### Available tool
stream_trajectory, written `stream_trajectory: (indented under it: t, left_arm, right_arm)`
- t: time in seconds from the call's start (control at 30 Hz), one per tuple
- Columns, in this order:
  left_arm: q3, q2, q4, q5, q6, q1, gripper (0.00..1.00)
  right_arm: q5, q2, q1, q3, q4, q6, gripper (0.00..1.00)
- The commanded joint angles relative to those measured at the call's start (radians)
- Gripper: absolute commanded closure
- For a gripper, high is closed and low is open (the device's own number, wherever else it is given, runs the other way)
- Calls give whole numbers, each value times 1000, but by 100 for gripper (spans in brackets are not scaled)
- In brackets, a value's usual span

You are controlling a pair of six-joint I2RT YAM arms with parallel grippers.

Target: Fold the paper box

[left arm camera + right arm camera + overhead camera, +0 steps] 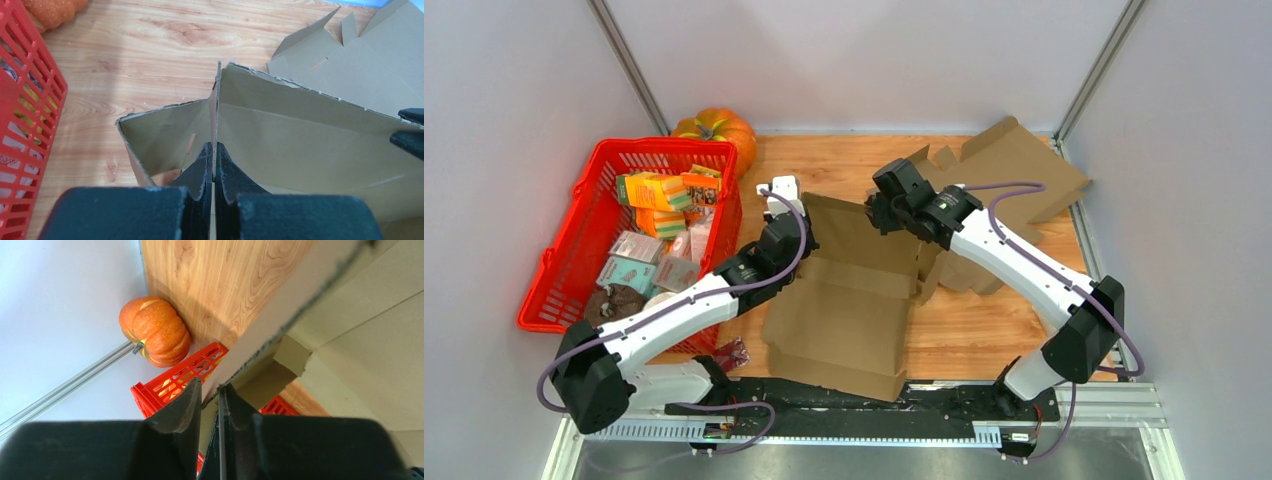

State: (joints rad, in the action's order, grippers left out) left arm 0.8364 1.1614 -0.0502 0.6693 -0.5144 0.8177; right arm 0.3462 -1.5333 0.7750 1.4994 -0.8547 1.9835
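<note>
A red plastic basket [664, 146] of packaged goods sits along the left edge of the wooden table [984, 335], with an orange pumpkin [721, 129] behind it in the far left corner. A flat brown cardboard blank [1016, 165] lies in the far right corner. The half-folded brown cardboard box [844, 310] stands open in the middle, reaching the near edge. The left gripper [213, 150] is clamped on an upright inner flap. The right gripper [211, 390] pinches the box's far wall edge.
</note>
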Motion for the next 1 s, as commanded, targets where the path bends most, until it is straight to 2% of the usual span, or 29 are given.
stream_trajectory:
  t: [0.0, 0.07, 0.1, 0.17, 0.2, 0.3, 0.37, 0.4, 0.47, 0.53, 0.7, 0.83, 0.9, 0.97]
  left_arm:
    - [-6, -57, 81, -65, 33, 5, 94]
    - [-32, -87, 88, -128, 54, 5, 78]
    - [-43, -138, 87, -148, 69, 5, 59]
    - [-69, -205, 56, -242, 96, 3, 49]
    - [-75, -282, 23, -269, 109, 3, 44]
    - [-82, -446, -120, -338, 129, 0, 40]
    - [-85, -508, -221, -376, 140, -14, 37]
    - [-88, -535, -247, -404, 137, -28, 32]
    - [-79, -520, -304, -543, 119, -95, 28]
    - [-74, -480, -376, -547, 79, -130, 28]
    - [-163, -537, -350, -475, 99, -132, 28]
    - [-175, -558, -376, -506, 117, -132, 28]
    - [-203, -592, -359, -520, 134, -130, 25]
    - [-206, -605, -350, -548, 171, -132, 26]
  right_arm:
    - [22, -8, -8, 33, 0, 57, 87]
    - [5, 15, -8, 12, 8, 35, 89]
    - [4, 30, -9, -5, 20, 25, 90]
    - [13, 53, -10, -40, 46, -29, 91]
    - [14, 74, -10, -48, 46, -50, 95]
    - [2, 119, -10, -108, 81, -116, 99]
    - [2, 151, -10, -193, 172, -161, 100]
    - [1, 163, -11, -226, 205, -176, 100]
    - [0, 203, -10, -301, 295, -222, 100]
    - [0, 238, -13, -343, 362, -245, 100]
    - [23, 314, -17, -468, 485, -374, 100]
    - [42, 352, -17, -539, 636, -501, 100]
    - [42, 367, -16, -576, 698, -546, 100]
    - [42, 374, -14, -651, 824, -603, 100]
